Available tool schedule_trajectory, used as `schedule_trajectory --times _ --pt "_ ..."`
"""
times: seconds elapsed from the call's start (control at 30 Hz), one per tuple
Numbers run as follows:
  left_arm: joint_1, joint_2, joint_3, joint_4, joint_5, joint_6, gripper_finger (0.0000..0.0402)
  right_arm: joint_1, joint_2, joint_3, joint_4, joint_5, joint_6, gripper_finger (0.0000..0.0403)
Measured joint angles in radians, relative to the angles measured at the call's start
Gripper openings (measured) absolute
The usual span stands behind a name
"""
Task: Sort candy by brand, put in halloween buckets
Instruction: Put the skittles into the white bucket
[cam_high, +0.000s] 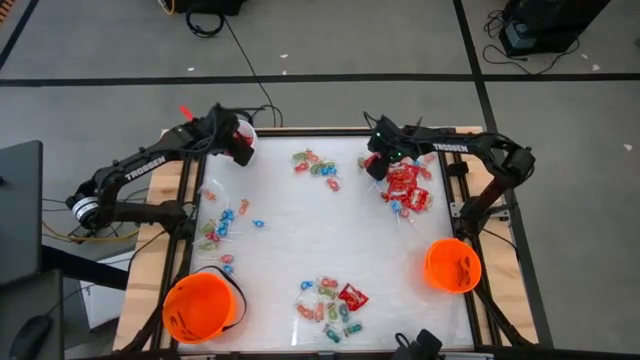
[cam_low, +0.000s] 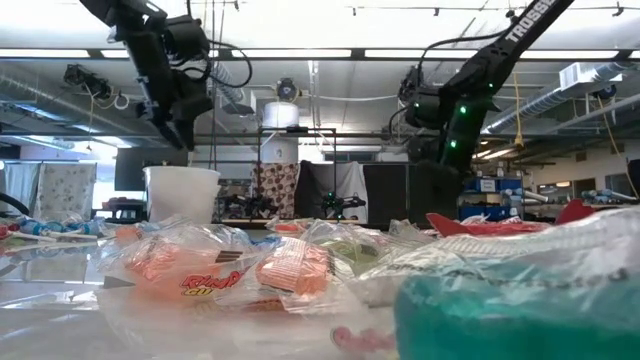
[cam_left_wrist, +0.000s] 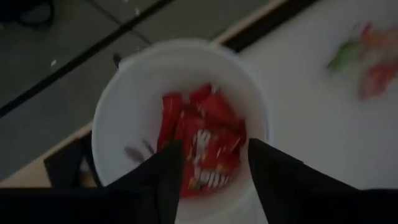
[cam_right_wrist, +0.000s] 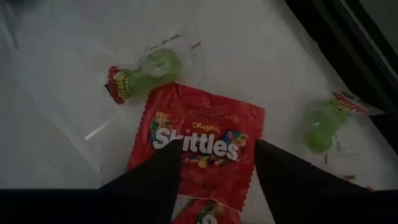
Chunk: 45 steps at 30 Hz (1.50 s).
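1. Both grippers have their jaws spread apart and hold nothing.
2. The left gripper (cam_left_wrist: 211, 177) hangs over the white cup (cam_high: 243, 133) at the far left corner of the table (cam_high: 290, 250). Red packets (cam_left_wrist: 202, 143) lie inside the cup, heaped at a slant.
3. The right gripper (cam_right_wrist: 214, 171) hangs over a red Skittles packet (cam_right_wrist: 199, 146) near the far right corner. The packet lies flat, name side up. In the wrist view its words read level, running from one finger toward the other.
4. Two green sweets in clear wrap (cam_right_wrist: 146, 71) lie just beside that packet, one on each side.
5. More red packets (cam_high: 408, 188) sit in a pile by the right edge.
6. One orange bucket (cam_high: 200, 308) stands at the near left corner. The other orange bucket (cam_high: 452, 265) stands by the right edge, nearer the front.
7. Lollipops (cam_high: 225, 225) lie by the left edge, their sticks pointing many ways.
8. Mixed sweets (cam_high: 315, 165) lie at the far middle, and another bunch (cam_high: 330, 302) lies at the near middle with one red packet.
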Motion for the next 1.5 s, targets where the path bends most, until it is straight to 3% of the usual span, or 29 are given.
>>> schedule_trajectory --times 0.2,0.53,0.67,0.87,1.03,1.13,1.23,1.33,1.5 --pt "-0.036 0.000 0.000 0.154 0.037 0.012 0.0192 -0.002 0.000 -0.057 0.071 -0.027 0.014 0.0247" --pt "-0.094 0.004 0.000 0.276 0.085 0.009 0.0192 -0.002 0.113 -0.068 0.155 -0.032 0.021 0.0244" --pt "-0.118 0.004 0.000 0.278 0.085 0.006 0.0192 -0.001 0.106 -0.070 0.152 -0.044 0.021 0.0190" --pt "-0.168 0.029 -0.047 0.375 0.095 -0.018 0.0192 -0.003 0.065 -0.077 0.140 -0.107 0.006 0.0021" --pt "-0.216 0.103 -0.108 0.520 0.139 -0.020 0.0192 -0.002 0.025 -0.082 0.121 -0.185 0.029 0.0008" --pt "-0.236 0.151 -0.119 0.578 0.144 -0.020 0.0192 0.002 -0.033 -0.084 0.129 -0.219 0.064 0.0010" --pt "-0.246 0.183 -0.119 0.624 0.145 -0.020 0.0192 0.000 -0.094 -0.082 0.117 -0.114 0.086 0.0037" --pt "-0.245 0.189 -0.119 0.671 0.161 -0.020 0.0192 -0.002 -0.139 -0.082 0.061 -0.014 0.089 0.0079" --pt "-0.245 0.189 -0.119 0.688 0.186 -0.015 0.0192 0.015 -0.135 -0.081 -0.009 -0.061 0.084 0.0169"
